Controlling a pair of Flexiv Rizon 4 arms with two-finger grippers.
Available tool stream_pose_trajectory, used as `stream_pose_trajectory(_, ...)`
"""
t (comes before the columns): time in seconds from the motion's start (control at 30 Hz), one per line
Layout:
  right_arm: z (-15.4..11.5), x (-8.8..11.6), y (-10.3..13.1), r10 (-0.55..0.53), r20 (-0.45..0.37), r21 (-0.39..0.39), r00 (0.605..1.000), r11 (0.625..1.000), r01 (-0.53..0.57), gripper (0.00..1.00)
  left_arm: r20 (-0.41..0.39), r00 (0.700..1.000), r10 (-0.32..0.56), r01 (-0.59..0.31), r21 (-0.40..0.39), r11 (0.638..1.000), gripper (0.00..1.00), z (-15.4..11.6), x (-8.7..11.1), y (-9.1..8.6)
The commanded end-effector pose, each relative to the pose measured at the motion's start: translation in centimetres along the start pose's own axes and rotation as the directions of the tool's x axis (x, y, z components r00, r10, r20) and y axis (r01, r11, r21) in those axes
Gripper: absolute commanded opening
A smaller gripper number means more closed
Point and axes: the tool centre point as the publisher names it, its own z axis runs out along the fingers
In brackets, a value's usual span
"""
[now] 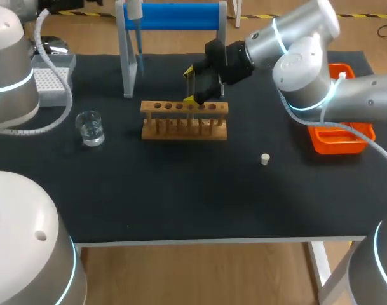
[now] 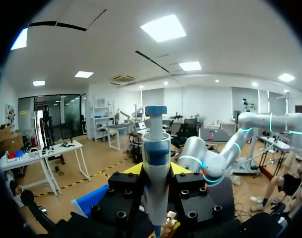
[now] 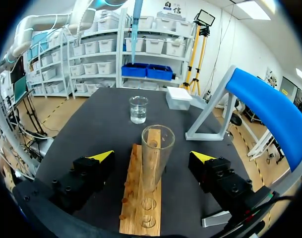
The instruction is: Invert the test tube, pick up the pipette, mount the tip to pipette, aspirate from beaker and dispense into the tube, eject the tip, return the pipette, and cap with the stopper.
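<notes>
While our left pincer (image 2: 155, 169) pinches the pipette (image 2: 156, 148) upright, our right pincer (image 3: 151, 156) hangs spread over the wooden rack (image 3: 140, 218), straddling the tube (image 3: 155, 166) without touching it. The tube stands mouth-up in the rack on the desk (image 1: 180, 190), and the stopper (image 1: 265, 159) lies well apart.

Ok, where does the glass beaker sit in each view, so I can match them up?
Head view: beaker left of the wooden rack, apart from it.
Left wrist view: not in it.
Right wrist view: beaker ahead of the right gripper, beyond the far end of the wooden rack.
Shared landmark: the wooden rack.
</notes>
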Motion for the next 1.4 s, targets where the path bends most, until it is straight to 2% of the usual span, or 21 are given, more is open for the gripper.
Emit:
stream_pose_trajectory(0.03, -0.1, 0.0, 0.1, 0.001, -0.004, 0.004, 1.0, 1.0, -0.001, 1.0, -0.023, 1.0, -0.015, 0.015, -0.002, 1.0, 0.0, 1.8, -0.2, -0.8)
stream_pose_trajectory(0.47, -0.1, 0.0, 0.1, 0.001, -0.004, 0.004, 1.0, 1.0, -0.001, 1.0, -0.097, 0.994, -0.054, 0.053, -0.007, 0.999, 0.0, 5.5, 1.4, -1.0)
stream_pose_trajectory(1.07, -0.1, 0.0, 0.1, 0.001, -0.004, 0.004, 1.0, 1.0, -0.001, 1.0, -0.159, 0.984, -0.08, 0.081, -0.004, 0.997, 0.0, 9.8, 1.6, -1.2)
stream_pose_trajectory(1.4, -0.1, 0.0, 0.1, 0.001, -0.004, 0.004, 1.0, 1.0, -0.001, 1.0, -0.166, 0.984, -0.071, 0.071, -0.003, 0.997, 0.0, 11.0, 1.4, -0.6)
